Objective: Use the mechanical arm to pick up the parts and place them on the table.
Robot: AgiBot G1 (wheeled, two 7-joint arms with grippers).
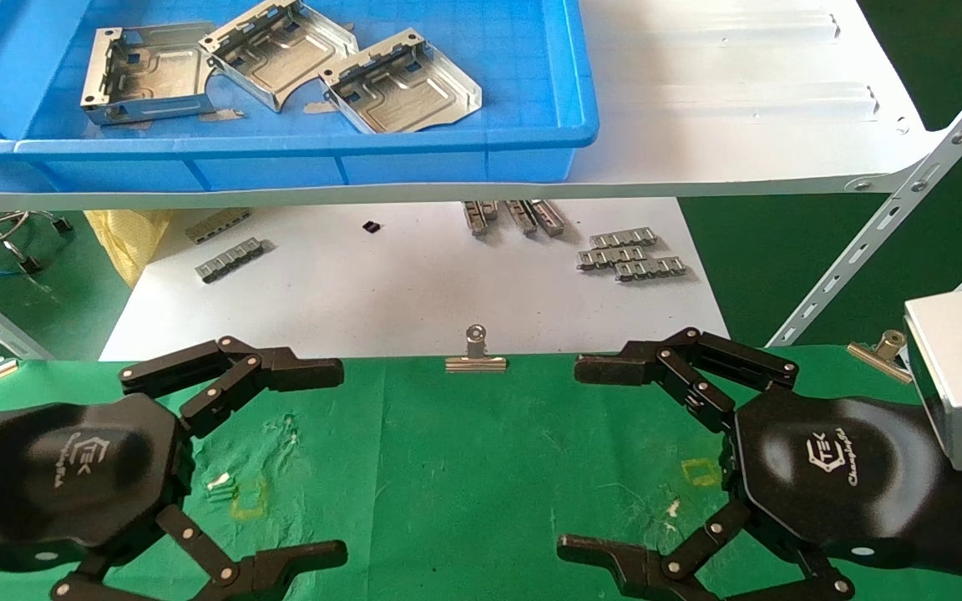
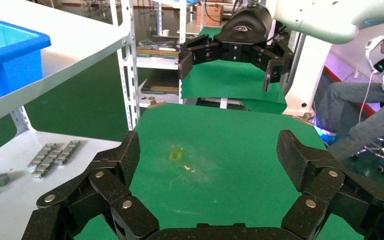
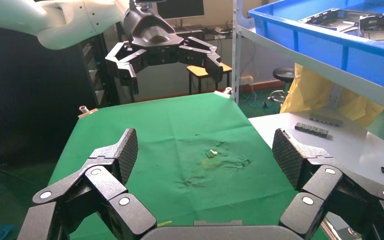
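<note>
Hands hover well above the green desk (image 1: 481, 467), facing each other: the left hand (image 1: 281, 455) and the right hand (image 1: 615, 459) both have their fingers spread wide apart and hold nothing. Between them the cloth lies bare apart from faint yellow marks (image 1: 702, 472) and some scuffing. Just beyond the fingertips, a silver clip (image 1: 475, 355) pins the desk's far edge.

Past that edge sits a white lower board (image 1: 406, 284) carrying small grey strips (image 1: 631, 255), which are not the target. Farther and higher, on the white shelf (image 1: 740, 92), stands the blue bin (image 1: 564, 125). Three parts (image 1: 402, 83) lie inside it, side by side and partly touching, well ahead of the left hand and up and across from the right.

No pick appears to have begun. To do it well, one hand likely needs to rise clear of the shelf lip before reaching in, then come down over the bin wall rather than through it. The nearest part, on the right of the group, looks the easiest first choice, since it sits closest to the bin's front. Fingers should close across the raised rims, not the flat floor. The thin metal may slide or snag a neighbour, so a straight lift seems wise.
</note>
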